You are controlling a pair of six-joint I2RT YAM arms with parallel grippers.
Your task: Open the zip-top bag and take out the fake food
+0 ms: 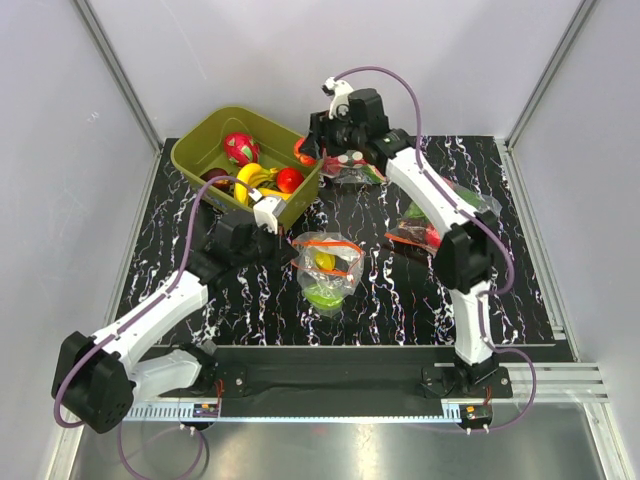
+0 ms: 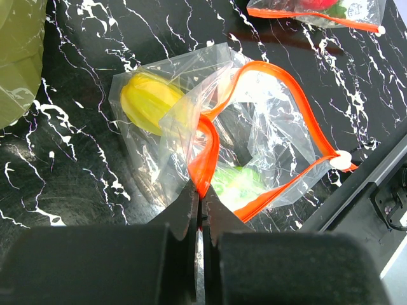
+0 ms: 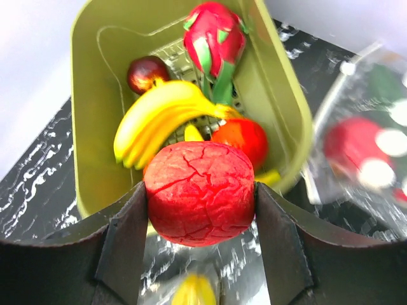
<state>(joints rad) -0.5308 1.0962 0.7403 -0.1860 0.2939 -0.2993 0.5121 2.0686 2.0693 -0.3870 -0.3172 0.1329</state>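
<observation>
The zip-top bag (image 1: 327,265) lies mid-table with its orange-red zip strip (image 2: 280,82) spread in an open loop. A yellow piece (image 2: 149,101) and a green piece (image 2: 238,181) are inside it. My left gripper (image 2: 202,194) is shut on a fold of the zip strip at the bag's near edge; in the top view it (image 1: 283,240) is just left of the bag. My right gripper (image 3: 201,197) is shut on a red cracked round piece (image 3: 200,171) and holds it beside the near rim of the green bin (image 3: 286,114); in the top view it (image 1: 310,150) is at the bin's right edge.
The bin (image 1: 195,150) holds a banana (image 3: 165,114), a dragon fruit toy (image 3: 213,38), a dark red fruit (image 3: 145,73) and a red-orange fruit (image 3: 245,140). A polka-dot bag (image 1: 350,165) lies behind, another bag (image 1: 420,230) to the right.
</observation>
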